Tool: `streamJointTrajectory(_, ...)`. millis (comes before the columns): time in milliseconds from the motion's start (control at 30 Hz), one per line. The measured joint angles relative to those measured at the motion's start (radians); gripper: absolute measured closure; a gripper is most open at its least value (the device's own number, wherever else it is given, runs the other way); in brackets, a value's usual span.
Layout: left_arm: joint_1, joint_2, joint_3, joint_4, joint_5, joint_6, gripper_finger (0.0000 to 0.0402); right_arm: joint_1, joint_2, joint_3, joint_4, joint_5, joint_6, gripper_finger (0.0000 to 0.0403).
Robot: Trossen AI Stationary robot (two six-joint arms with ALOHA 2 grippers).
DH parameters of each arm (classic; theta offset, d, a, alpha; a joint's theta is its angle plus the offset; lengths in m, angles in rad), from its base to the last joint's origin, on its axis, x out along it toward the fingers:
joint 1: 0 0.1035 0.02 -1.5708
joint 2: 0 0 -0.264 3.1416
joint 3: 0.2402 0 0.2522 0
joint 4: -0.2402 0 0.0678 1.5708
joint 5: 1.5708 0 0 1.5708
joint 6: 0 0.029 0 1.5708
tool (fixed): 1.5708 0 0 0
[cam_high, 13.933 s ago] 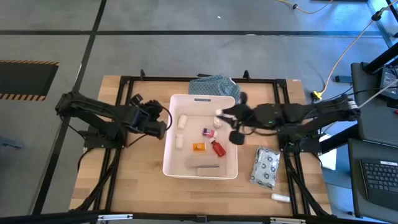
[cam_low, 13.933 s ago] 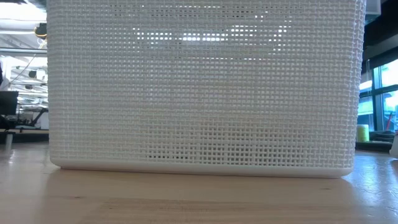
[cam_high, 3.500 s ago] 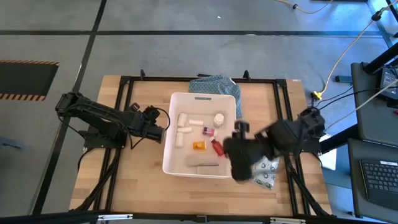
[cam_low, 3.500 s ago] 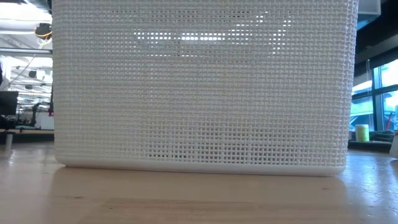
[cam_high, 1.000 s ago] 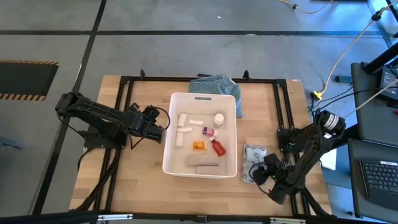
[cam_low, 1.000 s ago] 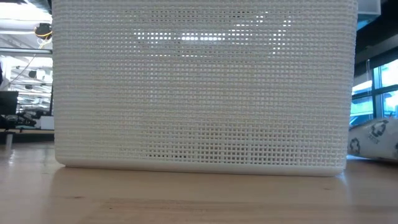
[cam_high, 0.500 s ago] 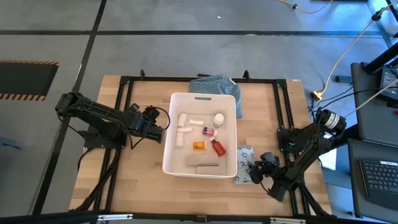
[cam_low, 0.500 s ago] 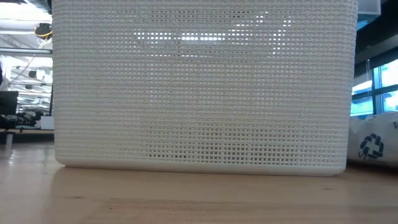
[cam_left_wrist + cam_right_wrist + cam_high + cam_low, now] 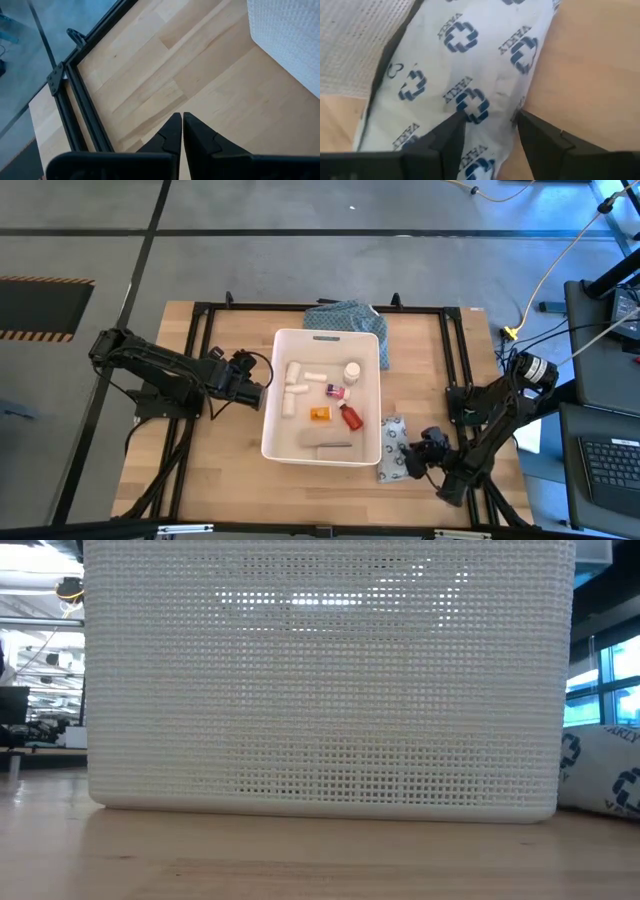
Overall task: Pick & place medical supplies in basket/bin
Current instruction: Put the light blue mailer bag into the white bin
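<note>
Now my right gripper [image 9: 408, 457] sits low at the near right of the table [image 9: 230, 480], just beside the tub's [image 9: 272, 392] near right corner; its fingers [image 9: 451, 134] stand apart, one on each side of a fold of the pouch [image 9: 393, 450], pressing on it, though I cannot tell whether they truly clamp it; the pouch lies flat on the wood, touching or nearly touching the tub's wall; its long axis runs from the far side of the table toward the near side, roughly along the tub's right wall; blue cross marks cover its face; in the low view its edge [image 9: 603, 772] shows past the tub's right end.

Inside the tub lie white bottles and rolls [image 9: 295, 379], a pink-labelled bottle [image 9: 335, 391], an orange item [image 9: 318, 415], a red bottle [image 9: 350, 417] angled toward the near right corner, and a grey piece [image 9: 333, 446]; a cloth [image 9: 350, 315] lies behind the tub.

My left gripper [image 9: 250, 382] waits beside the tub's left wall, fingers [image 9: 172, 131] together, holding nothing.
</note>
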Motion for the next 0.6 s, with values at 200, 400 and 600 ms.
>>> streamJointTrajectory(200, 0.000, 0.000, 0.000, 0.000, -0.002, 0.000, 0.0393, -0.015, -0.005, -0.101, 0.210, 0.043, -0.009, 0.0244)
streamJointTrajectory(400, 0.000, 0.000, 0.000, 0.000, -0.001, 0.000, 0.0391, -0.019, -0.014, -0.210, 0.402, 0.094, -0.035, 0.0253)
streamJointTrajectory(600, 0.000, 0.000, 0.000, 0.000, -0.002, 0.000, 0.0390, -0.019, -0.011, -0.208, 0.397, 0.082, -0.070, 0.0254)
